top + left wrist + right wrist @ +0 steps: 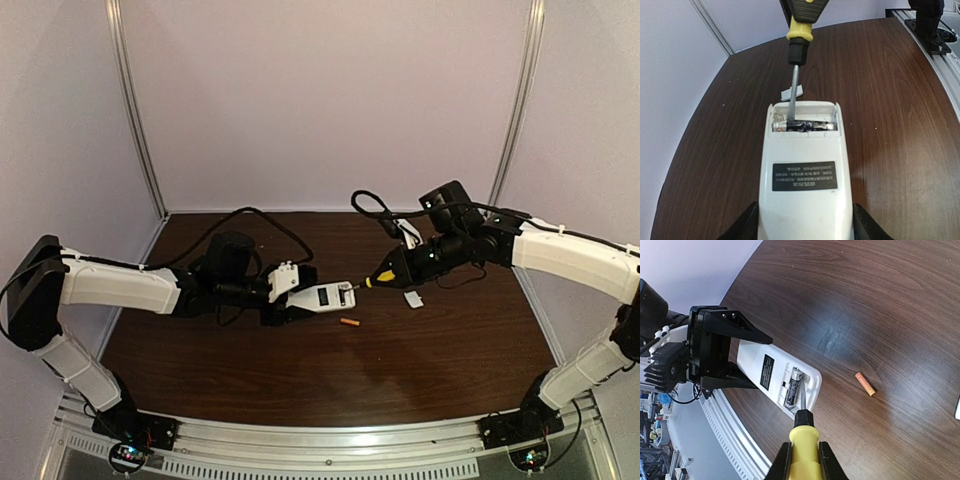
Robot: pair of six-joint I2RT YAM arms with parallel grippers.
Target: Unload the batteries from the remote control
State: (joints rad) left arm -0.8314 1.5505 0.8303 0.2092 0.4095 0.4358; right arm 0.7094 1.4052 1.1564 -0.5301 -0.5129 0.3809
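1. The left gripper [805,227] is closed on the remote control [804,165], one finger pressed against each long side at the end away from the battery bay
2. The remote is held over the middle of the table [300,385], back side up, with a dark label [805,176] showing; whether it touches the surface I cannot tell
3. Its open end points toward the right edge of the table, and the battery compartment [829,125] there is uncovered
4. The dark battery [791,388] lies inside the compartment, set across the width of the remote
5. The right gripper [804,462] is clamped on the yellow and black handle of the screwdriver [804,442]
6. The screwdriver's metal shaft reaches into the compartment, its tip just beside the dark battery; actual contact is too fine to make out
7. The orange battery [349,322] lies loose on the table near the middle, just toward the near edge from the remote's open end and apart from it
8. The small white cover piece [413,298] lies flat on the table, toward the right edge from the remote, below the right arm's wrist
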